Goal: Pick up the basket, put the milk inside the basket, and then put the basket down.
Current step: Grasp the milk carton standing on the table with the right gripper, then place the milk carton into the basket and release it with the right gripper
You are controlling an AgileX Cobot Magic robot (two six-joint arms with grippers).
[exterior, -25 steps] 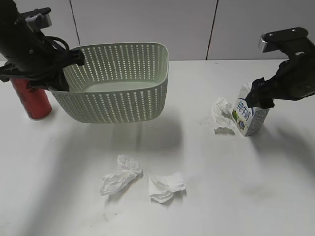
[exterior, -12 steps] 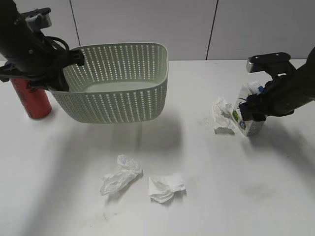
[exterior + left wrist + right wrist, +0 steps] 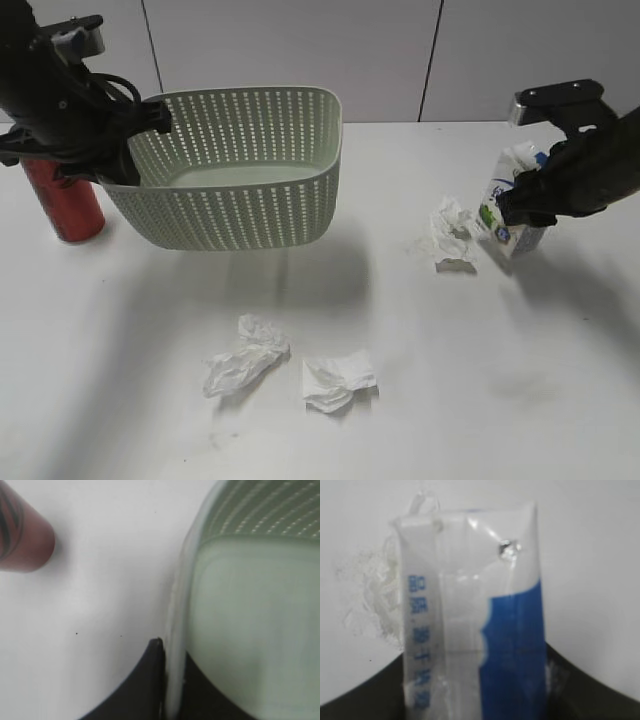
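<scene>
Gripping the basket (image 3: 240,170) by its left rim, my left hand (image 3: 167,680) holds it above the counter (image 3: 450,380), while my right hand (image 3: 530,205) clasps the tilted milk (image 3: 505,210) beside a tissue (image 3: 447,235), with open counter between them.

Since a second ago my right gripper (image 3: 522,205) has closed in on the milk (image 3: 505,212) and now clamps it between its fingers. The carton, which stood upright on the table (image 3: 400,400) beside the crumpled tissue (image 3: 447,232), now leans with its top tipped away from that tissue, and it sits higher and a little further right in the exterior view than half a second ago. In the right wrist view the milk (image 3: 470,615) fills the middle of the frame.
</scene>
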